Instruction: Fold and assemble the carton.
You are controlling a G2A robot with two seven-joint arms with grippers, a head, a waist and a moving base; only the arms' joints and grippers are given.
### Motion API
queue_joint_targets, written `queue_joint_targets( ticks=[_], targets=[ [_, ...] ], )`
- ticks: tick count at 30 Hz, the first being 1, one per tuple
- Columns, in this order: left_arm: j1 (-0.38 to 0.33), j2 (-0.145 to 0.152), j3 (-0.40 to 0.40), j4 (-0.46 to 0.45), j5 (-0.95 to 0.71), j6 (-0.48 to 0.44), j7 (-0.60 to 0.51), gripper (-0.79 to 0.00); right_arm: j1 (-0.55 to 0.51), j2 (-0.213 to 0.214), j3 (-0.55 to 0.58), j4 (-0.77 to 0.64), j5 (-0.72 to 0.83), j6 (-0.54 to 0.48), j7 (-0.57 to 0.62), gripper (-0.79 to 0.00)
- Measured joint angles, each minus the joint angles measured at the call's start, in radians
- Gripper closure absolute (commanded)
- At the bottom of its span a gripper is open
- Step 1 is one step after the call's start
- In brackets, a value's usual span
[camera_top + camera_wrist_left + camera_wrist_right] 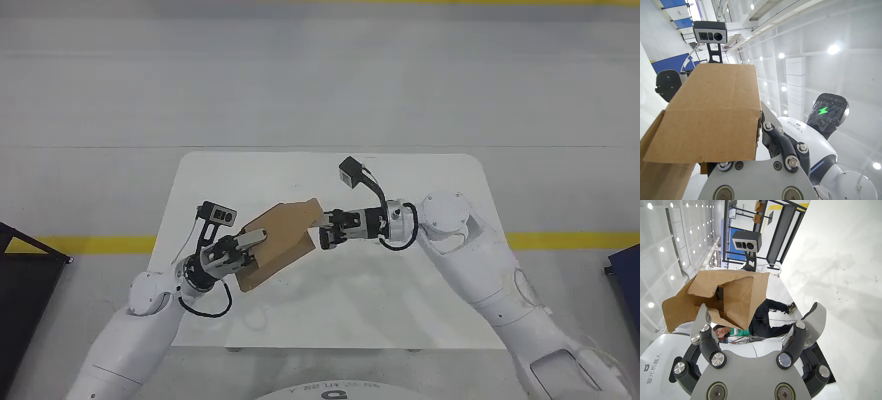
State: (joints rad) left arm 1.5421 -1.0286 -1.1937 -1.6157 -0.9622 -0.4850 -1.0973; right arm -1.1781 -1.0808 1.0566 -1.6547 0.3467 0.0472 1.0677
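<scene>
While the brown carton [285, 232] is being held up over the middle-left part of the white table [400, 300], it is lying aslant, one end pointing near and left, the other far and right. It is only partly formed: the end facing right is gaping open, and its flaps are bending inward at uneven angles, one with a ragged edge. A long flat panel, crossed by a fold line, is making up the upper side.

The left gripper [248, 243] is pinching the carton at its near-left end. One finger is lying across the top panel in the top view. In the left wrist view a metal finger [770, 117] is sitting right against the cardboard's edge while the other is hiding behind the panel. The left arm is coming in from the near-left corner, its forearm angling toward the far right.

The right gripper [324, 237] is standing spread wide at the carton's far-right end. One of its fingers [701, 315] is touching the edge of a lower flap at the open end, and the other is standing well apart from the cardboard. The right arm is reaching in from the right side, its elbow bending near the table's right edge and its forearm running almost straight toward the left.

The left wrist's camera [218, 212] and the right wrist's camera [350, 170] are riding on black brackets.
</scene>
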Motion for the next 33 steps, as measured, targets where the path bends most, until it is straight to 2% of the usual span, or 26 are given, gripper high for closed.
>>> queue_joint_targets(
  ticks=[9,14,23,33],
  targets=[
    [0.017,-0.001,-0.027,-0.002,0.048,0.008,0.016,0.0,-0.059,0.015,0.092,0.011,0.102,-0.1,0.034,-0.785],
    [0.019,-0.002,-0.031,0.001,0.097,0.02,0.038,0.0,-0.081,0.021,0.115,-0.005,0.108,-0.115,0.048,-0.785],
    [0.014,-0.009,-0.022,0.002,0.115,0.03,0.039,0.0,-0.035,0.017,0.055,-0.011,0.007,-0.02,0.017,-0.785],
    [0.013,-0.014,-0.026,0.004,0.077,0.034,0.006,0.0,-0.006,0.018,0.016,-0.007,-0.063,0.006,0.045,-0.785]
  ],
)
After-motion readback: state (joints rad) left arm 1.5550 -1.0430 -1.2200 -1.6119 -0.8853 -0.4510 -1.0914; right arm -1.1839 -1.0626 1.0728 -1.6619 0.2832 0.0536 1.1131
